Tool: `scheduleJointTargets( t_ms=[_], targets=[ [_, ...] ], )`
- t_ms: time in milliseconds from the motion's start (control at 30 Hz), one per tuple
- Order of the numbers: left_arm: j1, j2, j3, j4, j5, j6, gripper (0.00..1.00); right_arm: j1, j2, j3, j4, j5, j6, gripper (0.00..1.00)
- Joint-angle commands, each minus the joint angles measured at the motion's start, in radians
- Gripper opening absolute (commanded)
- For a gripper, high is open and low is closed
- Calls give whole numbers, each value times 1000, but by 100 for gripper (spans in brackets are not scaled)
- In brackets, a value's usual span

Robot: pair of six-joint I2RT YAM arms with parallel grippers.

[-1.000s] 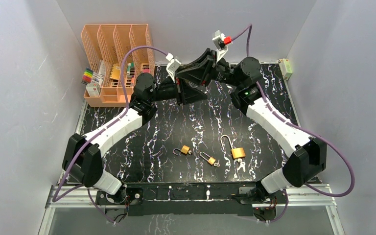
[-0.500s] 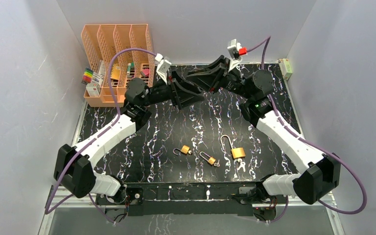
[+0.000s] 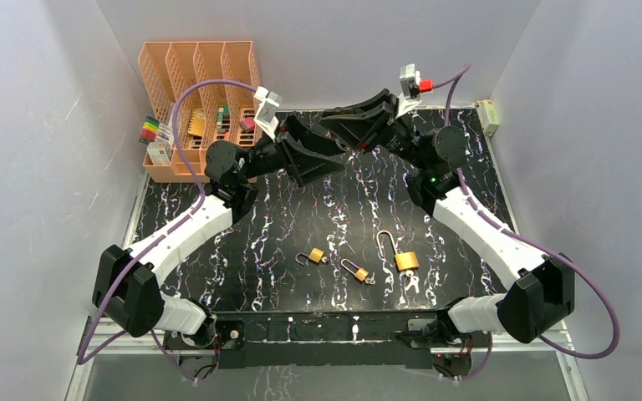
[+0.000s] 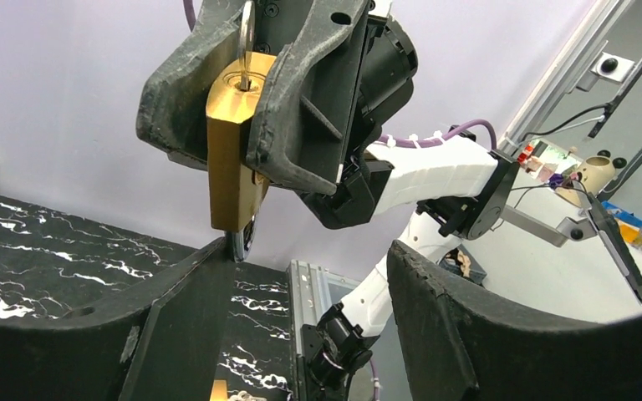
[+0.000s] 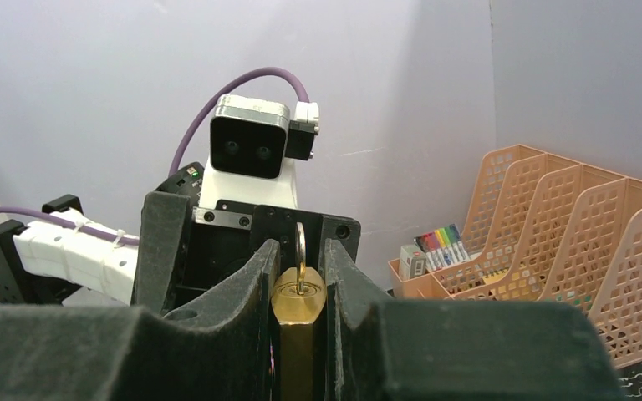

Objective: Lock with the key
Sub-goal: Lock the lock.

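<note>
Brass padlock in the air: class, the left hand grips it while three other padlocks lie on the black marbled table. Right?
No: the right hand grips the brass padlock, not the left. The left wrist view shows it clamped in the opposite hand, while the left hand stands open. The rest holds.

Upright brass padlock, key seemingly inserted

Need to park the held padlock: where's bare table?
Bare: the middle of the table, behind the row of three padlocks; also front left, between the left arm and the leftmost padlock. Crowded: front centre around those padlocks, and back left by the orange organizer.
</note>
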Motion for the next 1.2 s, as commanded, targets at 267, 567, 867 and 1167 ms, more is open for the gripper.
scheduleJointTargets(
  t_ms=[267,567,867,1167],
  targets=[
    [-12,16,38,88,-122,21,0,-4,-6,50,157,32,63,0],
    [163,-114,-55,31,-169,-1,0,-29,-212,-39,-85,76,-93,0],
    [209,-102,49,-49,-140,8,0,-29,-241,-73,-171,24,-111,0],
    [209,-71,126,-112,-135,43,0,-29,-214,-68,-213,-30,-111,0]
  ],
)
